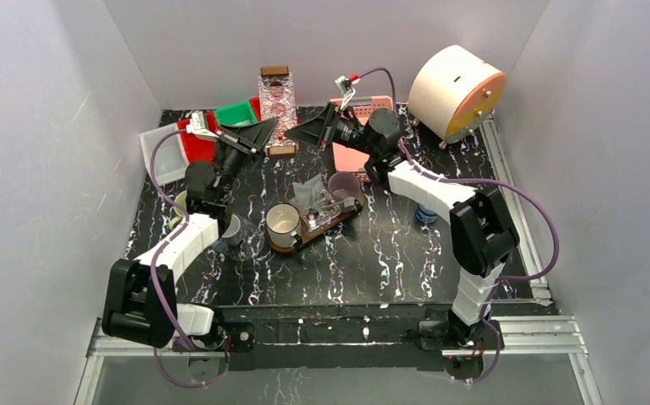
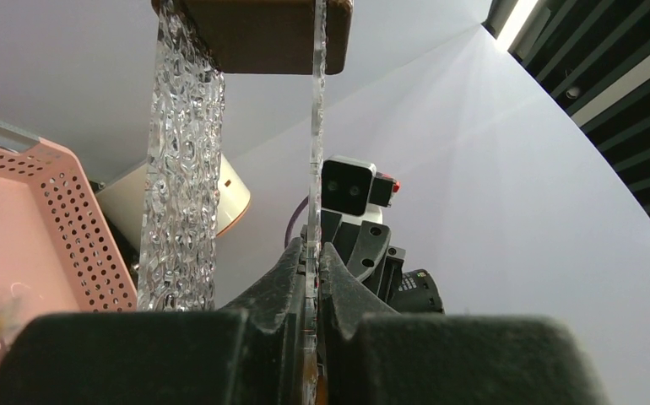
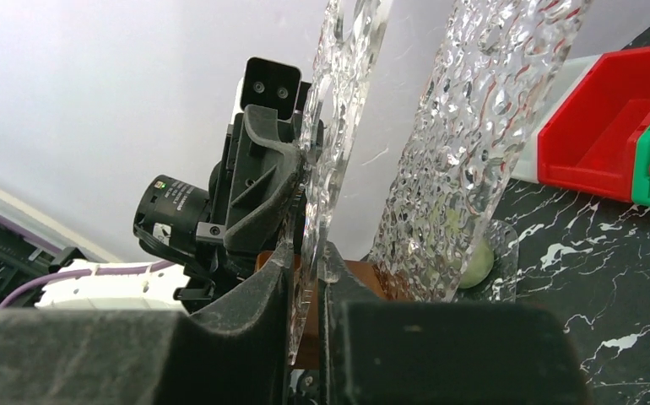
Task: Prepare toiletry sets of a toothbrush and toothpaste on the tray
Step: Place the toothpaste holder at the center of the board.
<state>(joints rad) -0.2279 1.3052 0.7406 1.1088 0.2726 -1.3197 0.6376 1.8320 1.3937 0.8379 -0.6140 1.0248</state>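
Left pincer (image 2: pixel 311 253) is clamping a wall of the clear textured rack (image 1: pixel 277 99) at the back of the table. I am also seeing the right pincer (image 3: pixel 309 253) pinching a clear wall, so they are meeting at the rack from either side. Its long axis is running away from the bases. The tray (image 1: pixel 320 226) is lying toward the bases from both pincers, slanting near-left to far-right, slightly nearer my right arm, and carrying a mug (image 1: pixel 283 224).
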